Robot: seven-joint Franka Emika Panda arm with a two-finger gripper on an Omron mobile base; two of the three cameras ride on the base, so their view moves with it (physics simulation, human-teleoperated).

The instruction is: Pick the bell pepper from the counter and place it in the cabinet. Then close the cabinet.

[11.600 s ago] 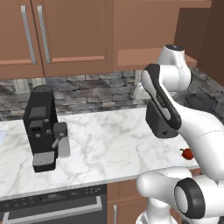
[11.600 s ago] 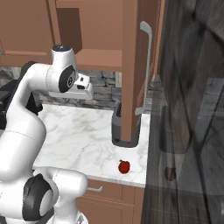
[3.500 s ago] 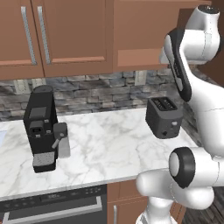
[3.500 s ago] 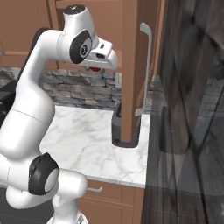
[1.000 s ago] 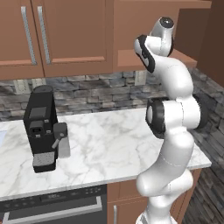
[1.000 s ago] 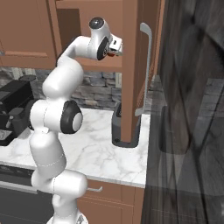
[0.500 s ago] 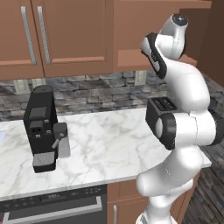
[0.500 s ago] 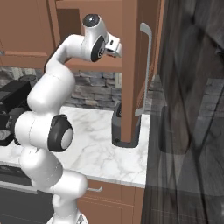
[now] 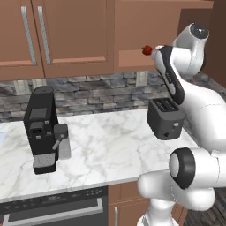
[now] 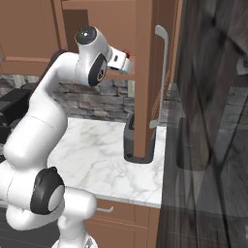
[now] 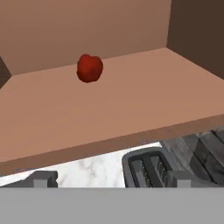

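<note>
The red bell pepper point(image 11: 89, 68) rests alone on the cabinet's inner shelf point(image 11: 131, 105), toward the back wall. In the left base view the bell pepper point(image 9: 147, 50) sits on the shelf just left of my hand. My gripper point(image 11: 111, 179) hangs in front of the shelf edge with its fingertips point(image 11: 42, 177) wide apart, open and holding nothing. From the right base camera the gripper point(image 10: 127, 62) points into the cabinet, whose wide door point(image 10: 144, 97) stands open with its silver handle point(image 10: 161, 72) facing out. The marble counter point(image 9: 110, 145) lies below.
A dark toaster point(image 9: 165, 118) stands on the counter right under the open cabinet, partly hidden by the door in the right base view. A black coffee machine point(image 9: 42, 128) is at the counter's left. Two closed narrower cabinet doors point(image 9: 66, 35) hang on the left.
The hand has drawn back out of the cabinet and the arm has folded back toward the right. The bell pepper stays on the shelf, free of the fingers.
</note>
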